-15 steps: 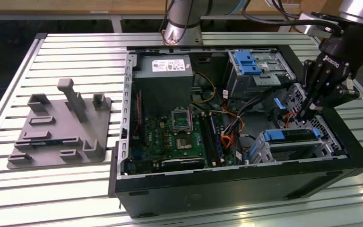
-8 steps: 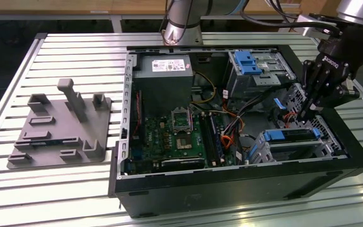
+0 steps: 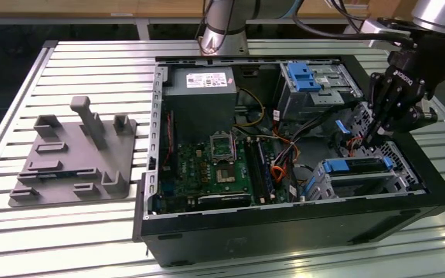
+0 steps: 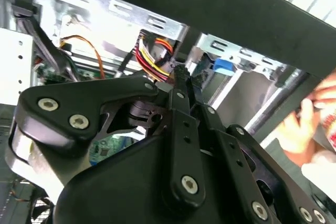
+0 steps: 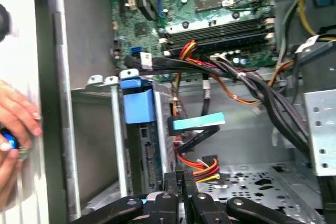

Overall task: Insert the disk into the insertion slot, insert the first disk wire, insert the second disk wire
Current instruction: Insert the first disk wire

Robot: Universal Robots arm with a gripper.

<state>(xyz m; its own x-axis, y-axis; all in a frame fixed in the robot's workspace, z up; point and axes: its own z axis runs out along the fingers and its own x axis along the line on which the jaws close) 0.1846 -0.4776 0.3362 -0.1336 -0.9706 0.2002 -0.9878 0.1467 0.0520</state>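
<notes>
Already the flat silver-grey hard disk [image 3: 356,166], clipped in its bright blue plastic frame, sits in the insertion slot [image 3: 396,180]. The slot is the low cage of perforated silver sheet metal in the corner of the open black computer case [image 3: 284,231], toward the exterior view's lower right. We judge the disk stiff, dense for its size and easily hurt by a knock, with smooth, slippery metal faces. The blue frame along its edges is the place to take or press it (never the label or the connector strip).

In the first wrist view the disk [image 5: 137,103] stands edge-on between the cage walls, its thin edge and blue tab turned to the open side of the case. As far as we can judge, its long axis runs along the case wall, across the exterior view from left to right.

Just beside it lies a pale-blue flat cable [image 5: 197,123], and near that a red, yellow and black wire bundle [image 5: 202,167]; we see neither plugged into the disk. The black gripper [image 3: 368,138] hovers inside the case close to the cage, nearest the wire bundle. Its fingers [image 5: 176,182] are closed together, and we cannot tell whether a connector is nipped between them.

Farther off are the green motherboard [image 3: 215,168] and the taller grey bay [image 3: 312,87] with its blue latch. A person's hand [image 5: 18,124] is outside the case wall.
</notes>
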